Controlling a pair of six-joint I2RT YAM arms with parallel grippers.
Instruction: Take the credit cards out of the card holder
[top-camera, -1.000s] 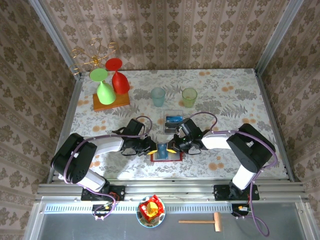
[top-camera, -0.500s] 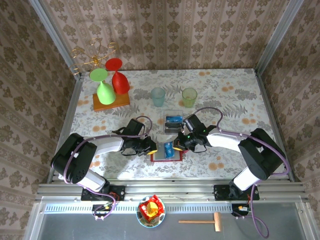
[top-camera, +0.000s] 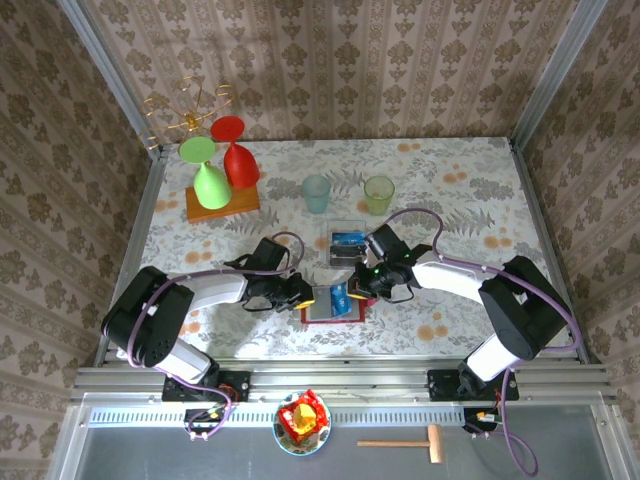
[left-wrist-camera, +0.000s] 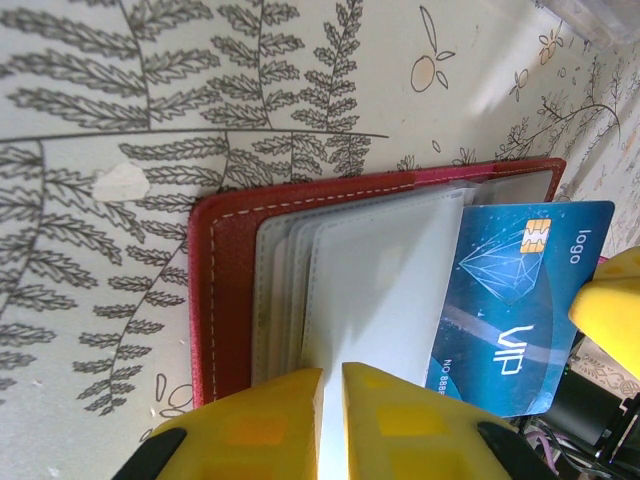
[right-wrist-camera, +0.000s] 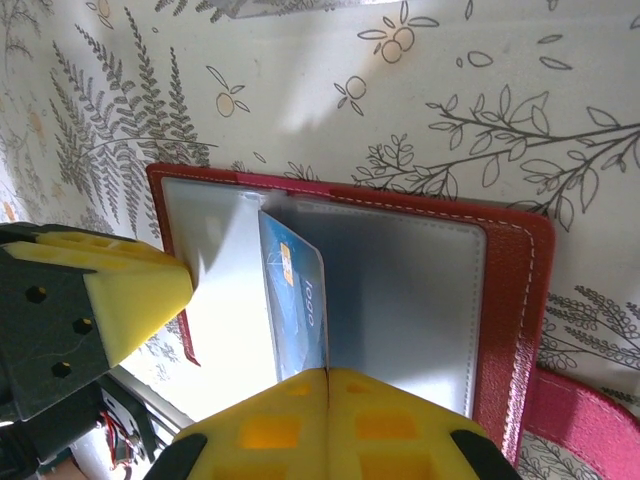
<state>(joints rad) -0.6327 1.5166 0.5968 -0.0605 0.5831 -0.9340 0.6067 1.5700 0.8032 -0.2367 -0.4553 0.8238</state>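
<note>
A worktop (top-camera: 470, 190) covered in a pale fern-and-fruit print sits inside walls of brown damask paper. The red holder (left-wrist-camera: 225, 290) lies open and flat on it between the two grippers, its clear pockets fanned upward. The left gripper (left-wrist-camera: 332, 385) is nearly closed, over a clear pocket leaf. The right gripper (right-wrist-camera: 327, 385) is clamped on the edge of the blue card (left-wrist-camera: 520, 290), which sticks partly out of its pocket. The card's long axis runs across the line between the two grippers, and in the right wrist view it stands on edge. Just beyond the right gripper lies a clear box (top-camera: 347, 240) with something blue inside. Farther beyond stand a blue cup (top-camera: 316, 193) and a green cup (top-camera: 379, 194). Well beyond the left gripper, a green goblet (top-camera: 207, 180) and a red goblet (top-camera: 238, 160) stand upside down on a wooden board (top-camera: 222, 207).
</note>
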